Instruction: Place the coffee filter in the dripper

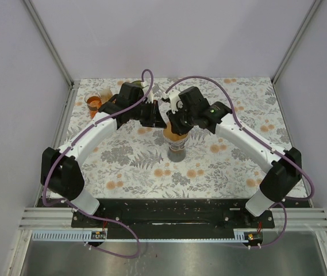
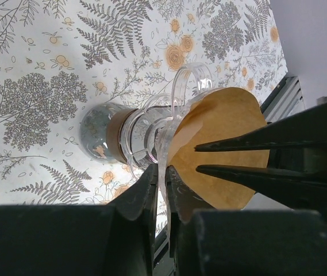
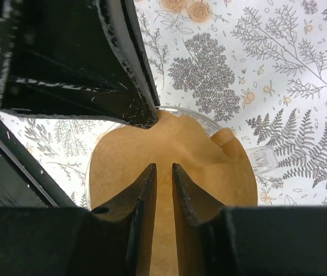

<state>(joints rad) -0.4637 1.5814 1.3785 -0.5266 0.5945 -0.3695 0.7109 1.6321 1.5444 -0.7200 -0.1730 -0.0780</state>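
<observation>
Because the brown paper cone filter (image 3: 209, 167) is light, limp and easily creased, I want only a gentle pinch at its upper edge. It stands in the mouth of the clear translucent cone-shaped dripper (image 2: 162, 129), atop a glass vessel with a brown collar (image 2: 97, 132) mid-worktop (image 2: 37, 57). My left pincer (image 2: 161, 172) is narrow, clamping the dripper's rim, and my right pincer (image 3: 163, 168) sits narrow over the paper, though I cannot tell whether it grips; both crowd the rim, while a small orange cup (image 1: 93, 102) stands well apart.

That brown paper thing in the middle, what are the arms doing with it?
The left gripper pinches the rim of the dripper, steadying it on a glass carafe. The right gripper is at the brown coffee filter, which sits in the dripper's mouth. Whether it is fully seated is unclear.
</observation>
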